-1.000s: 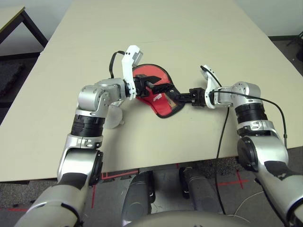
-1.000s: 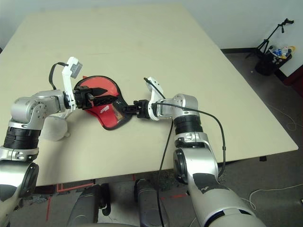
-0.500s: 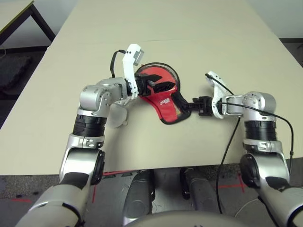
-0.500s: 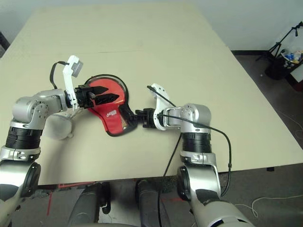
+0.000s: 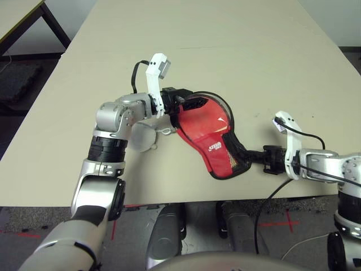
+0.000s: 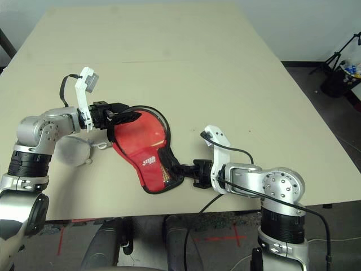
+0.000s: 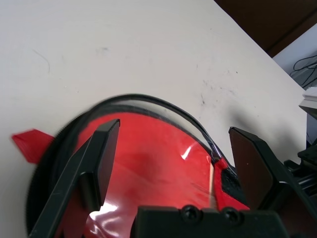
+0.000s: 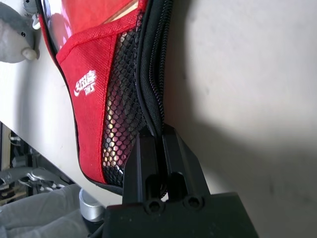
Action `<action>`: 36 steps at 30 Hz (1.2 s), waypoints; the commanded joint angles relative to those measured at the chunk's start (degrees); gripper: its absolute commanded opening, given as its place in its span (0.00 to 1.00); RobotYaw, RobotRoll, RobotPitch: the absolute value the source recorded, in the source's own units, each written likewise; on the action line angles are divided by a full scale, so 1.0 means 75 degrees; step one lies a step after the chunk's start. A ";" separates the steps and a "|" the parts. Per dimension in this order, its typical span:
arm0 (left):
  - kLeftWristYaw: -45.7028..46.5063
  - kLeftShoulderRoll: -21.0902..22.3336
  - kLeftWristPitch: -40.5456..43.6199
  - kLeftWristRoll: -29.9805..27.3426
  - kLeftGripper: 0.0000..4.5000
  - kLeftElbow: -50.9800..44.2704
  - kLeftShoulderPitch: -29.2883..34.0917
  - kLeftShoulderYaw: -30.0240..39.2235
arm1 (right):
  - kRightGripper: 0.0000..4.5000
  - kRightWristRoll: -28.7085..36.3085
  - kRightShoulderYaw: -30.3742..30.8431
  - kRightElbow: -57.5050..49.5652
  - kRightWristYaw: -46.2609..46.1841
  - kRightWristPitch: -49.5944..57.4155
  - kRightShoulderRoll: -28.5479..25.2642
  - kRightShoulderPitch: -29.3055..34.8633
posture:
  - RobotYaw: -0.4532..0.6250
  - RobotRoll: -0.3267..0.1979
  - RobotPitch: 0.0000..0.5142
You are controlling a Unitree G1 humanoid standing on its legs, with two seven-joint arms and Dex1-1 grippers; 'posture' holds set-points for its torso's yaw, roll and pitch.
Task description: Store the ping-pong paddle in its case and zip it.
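Dragged nearer, case [image 5: 211,132] (zip pinched) lies beside grey plush toy.

Open table [image 5: 225,51] beyond the case [image 5: 206,127]; plush toy perhaps touching.

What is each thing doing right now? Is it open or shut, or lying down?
Case: lying on the table, zip partly open around its round end.
Paddle: inside the case, its red face showing.
Left gripper: open, fingers either side of the case's round end.
Right gripper: shut on the case's zip edge.
Grey plush toy: lying on the table beside the case.
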 commanded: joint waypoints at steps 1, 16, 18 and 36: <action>-0.0118 0.0039 -0.0099 0.0066 1.00 0.0251 -0.0085 -0.0102 | 0.00 0.2437 0.0878 -0.0286 -0.1827 -0.1524 -0.1012 0.0439 | 0.33 0.62 0.37; -0.0242 0.0103 -0.0239 0.0129 1.00 0.0459 -0.0137 -0.0182 | 0.00 0.3135 0.2570 -0.0758 -0.2118 -0.3567 -0.2472 0.0467 | 0.34 0.62 0.37; -0.0229 0.0119 -0.0221 0.0123 1.00 0.0422 -0.0116 -0.0175 | 0.13 0.3135 0.2655 -0.0713 -0.2032 -0.3537 -0.2654 0.0376 | 0.34 0.62 0.37; -0.0401 0.0496 -0.0466 0.0223 1.00 0.0541 -0.0360 -0.0166 | 1.00 0.1270 0.3434 -0.0646 0.0306 -0.2559 -0.3520 -0.2606 | 0.34 0.62 0.35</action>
